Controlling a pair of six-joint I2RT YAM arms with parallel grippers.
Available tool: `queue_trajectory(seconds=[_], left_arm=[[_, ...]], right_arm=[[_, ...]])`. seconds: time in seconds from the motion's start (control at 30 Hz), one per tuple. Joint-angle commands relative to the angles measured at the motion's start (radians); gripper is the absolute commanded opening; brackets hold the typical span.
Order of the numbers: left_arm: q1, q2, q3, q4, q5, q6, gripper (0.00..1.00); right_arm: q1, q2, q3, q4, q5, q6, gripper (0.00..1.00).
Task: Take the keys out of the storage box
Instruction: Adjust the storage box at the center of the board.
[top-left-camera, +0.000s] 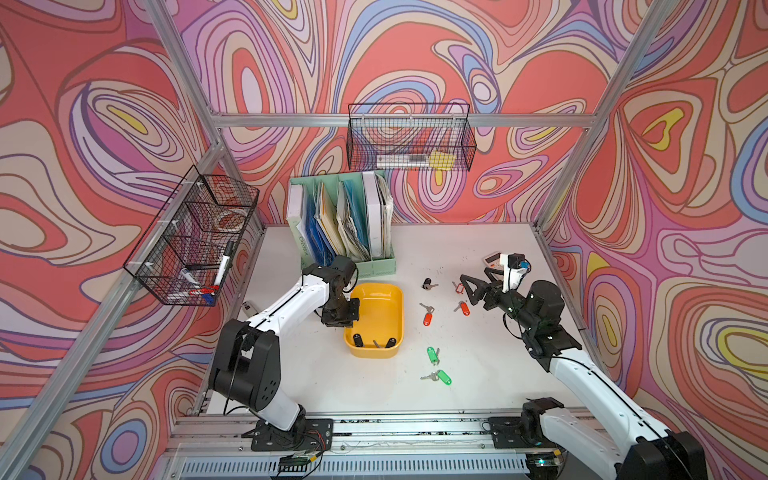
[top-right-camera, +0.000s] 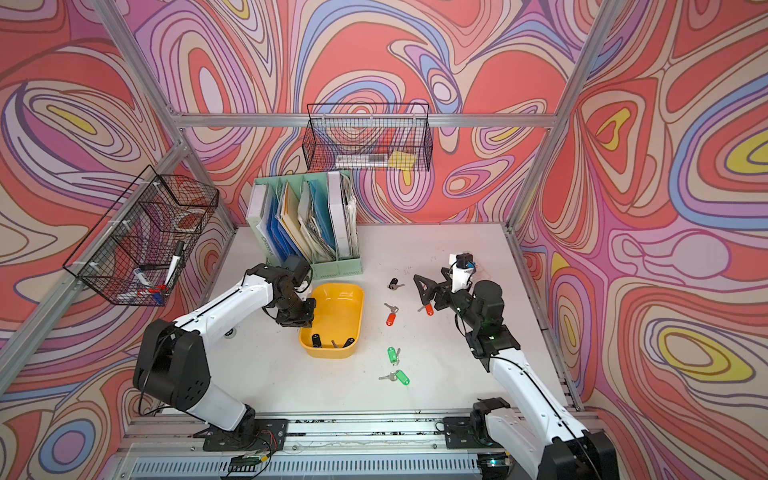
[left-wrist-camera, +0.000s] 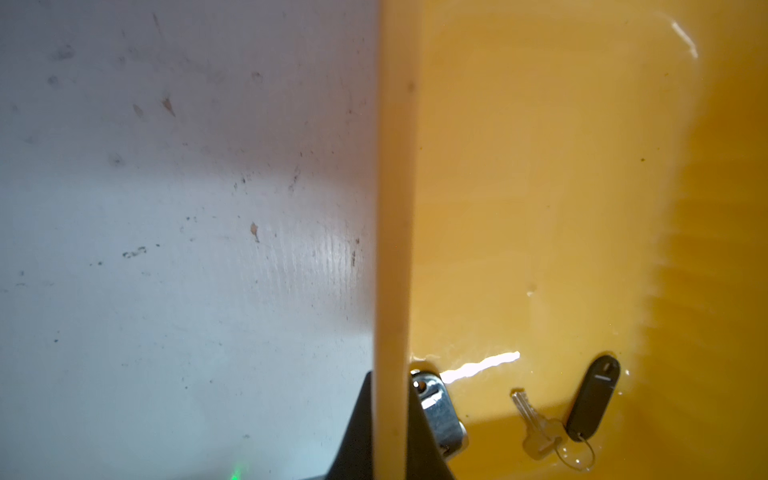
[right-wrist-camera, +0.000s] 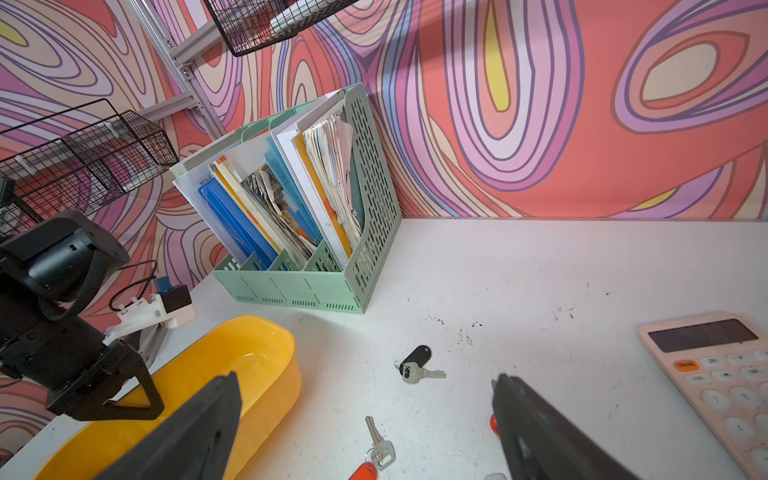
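The left tool (left-wrist-camera: 390, 399) is clamped on a side wall of the box (top-left-camera: 384, 309), with one finger on each side of the rim. Two black-tag keys (top-left-camera: 358, 340) lie inside, at its near end. Six more keys (top-left-camera: 428, 318) lie on the bench (top-left-camera: 490, 374), to the right of the box. The right tool (top-left-camera: 476, 277) hangs over them, its fingers wide apart.

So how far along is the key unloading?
Done: on the table, two green keys, three red keys, one black key. In hand: left end effector clamps the storage box rim; right end effector open, empty. Left: two black-tagged keys inside.
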Motion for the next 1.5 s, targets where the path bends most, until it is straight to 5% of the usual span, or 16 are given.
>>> queue_trajectory(seconds=[0.0,0.43,0.73,0.93,1.03,1.17,1.47], left_arm=[[0.006,0.029,0.046,-0.146,0.037,0.042,0.0],[0.006,0.118,0.165,-0.228,-0.073,0.061,0.0],[-0.002,0.105,0.058,-0.025,-0.075,-0.015,0.0],[-0.009,0.104,-0.059,0.154,-0.116,-0.084,0.0],[-0.011,0.099,-0.096,0.2,-0.143,-0.096,0.06],[-0.011,0.071,-0.12,0.216,-0.183,-0.104,0.27],[-0.011,-0.126,-0.225,0.311,-0.247,-0.159,0.46]], right_arm=[[-0.005,0.012,0.024,-0.017,-0.013,-0.013,0.98],[-0.006,0.041,0.093,-0.029,-0.031,0.096,0.98],[-0.005,0.111,0.147,-0.05,-0.106,0.189,0.98],[0.008,0.228,0.244,-0.124,-0.196,0.242,0.87],[0.043,0.294,0.337,-0.261,-0.165,0.211,0.8],[0.143,0.383,0.486,-0.46,-0.074,0.104,0.75],[0.355,0.698,0.814,-0.723,0.087,0.011,0.56]])
